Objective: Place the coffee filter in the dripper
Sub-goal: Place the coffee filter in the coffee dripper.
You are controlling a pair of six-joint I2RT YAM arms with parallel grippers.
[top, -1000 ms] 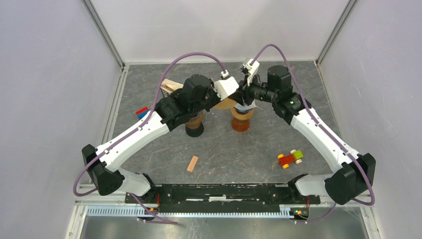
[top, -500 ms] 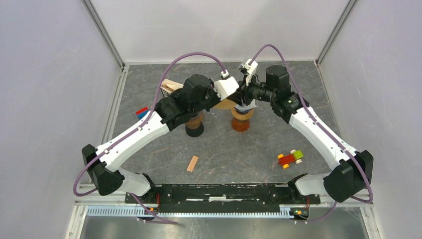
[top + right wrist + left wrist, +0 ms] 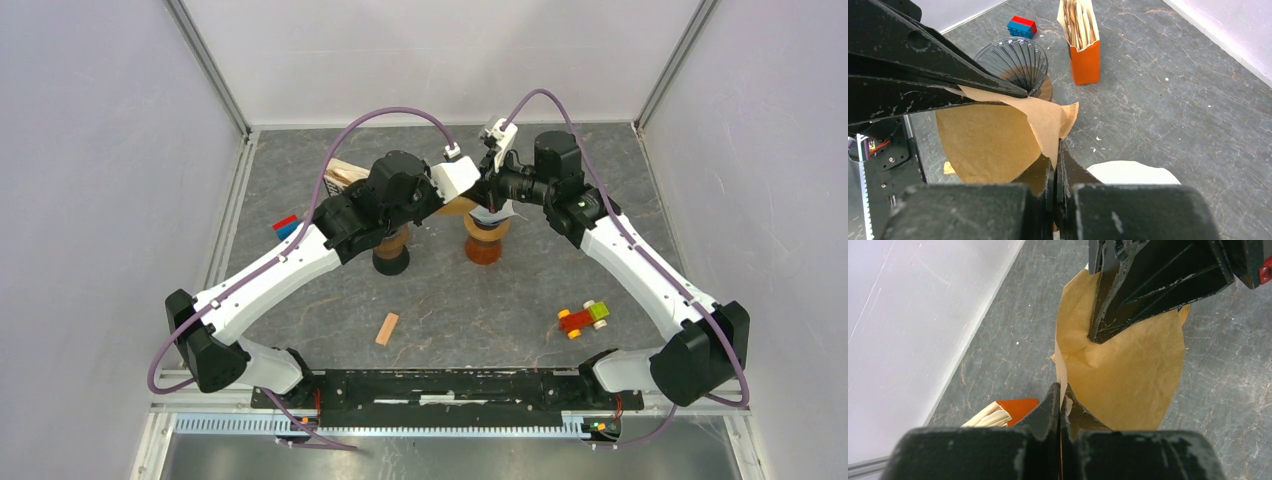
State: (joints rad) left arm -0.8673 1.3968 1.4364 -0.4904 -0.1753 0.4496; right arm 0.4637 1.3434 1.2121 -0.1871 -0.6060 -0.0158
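Filter [image 3: 1128,370]: hangs in the air over the bench [image 3: 1158,90], brown and creased, outside the dripper [image 3: 1015,60]. Sits pinched at one edge in the clenched left gripper [image 3: 1060,400], at another edge in the clenched right gripper [image 3: 1055,155]. Shows in front of the ribbed dripper in the right wrist view, with an orange holder [image 3: 1085,62] and a red-blue block [image 3: 1022,26] beyond.

From above I could not make out either pincer's jaws, because both wrists covered them and left only a sliver of the brown filter [image 3: 456,207] showing between. In the right wrist view, the left pincer [image 3: 1020,94] hid the dripper's [image 3: 1018,57] near rim. The right pincer [image 3: 1055,150] and the picture's lower edge cut off the white filter [image 3: 1130,172] beside it. In the left wrist view, the left pincer half covered the orange holder [image 3: 1015,407].
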